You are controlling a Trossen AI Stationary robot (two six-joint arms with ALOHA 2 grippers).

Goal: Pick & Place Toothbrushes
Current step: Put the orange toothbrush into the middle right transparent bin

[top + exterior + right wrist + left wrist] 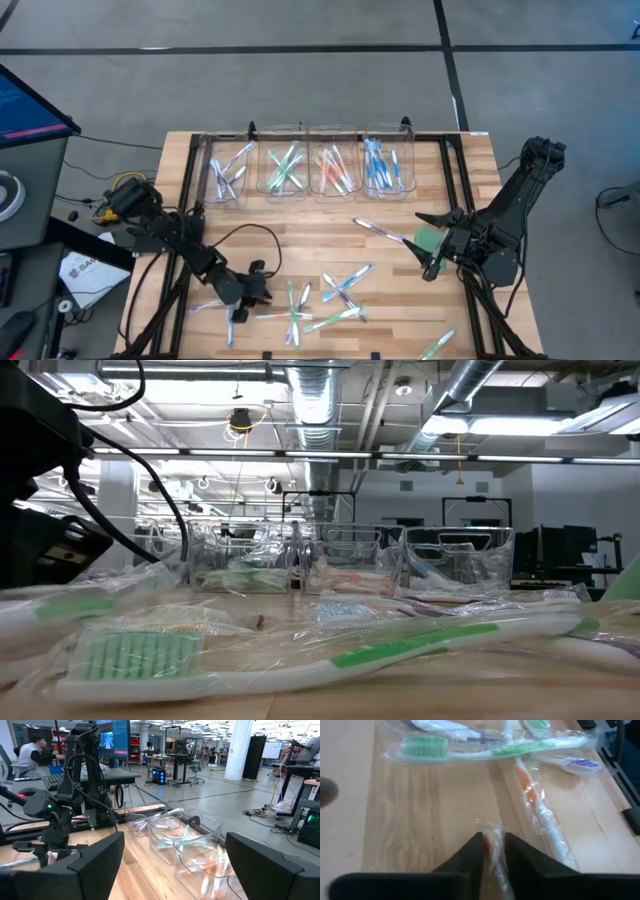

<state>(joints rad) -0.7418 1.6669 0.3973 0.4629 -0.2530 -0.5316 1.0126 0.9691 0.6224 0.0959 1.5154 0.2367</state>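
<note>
Wrapped toothbrushes (320, 298) lie loose on the wooden table's near half, with one more (380, 232) farther back. My left gripper (252, 288) is low over the left side of this scatter. In its wrist view, its fingers (492, 852) stand closed on a small orange toothbrush (489, 845) in a clear wrapper. Beside it lie another orange toothbrush (540, 810), a green one (490, 750) and a purple one (580, 764). My right gripper (432, 255) hovers wide open (180, 870) at the table's right, above the top. My left gripper pinches the wrapped orange toothbrush near one end (490, 840) between its two fingers. The fingers slant down onto it from the table's left. The toothbrush runs lengthwise through the narrow gap and lies on the table.
Four clear bins (228, 165) (283, 165) (335, 165) (388, 165) stand in a row at the far edge, each holding toothbrushes sorted by colour. A flat green piece (428, 240) shows at my right gripper. Black rails frame the table's sides. A person sits in the room beyond (32, 750).
</note>
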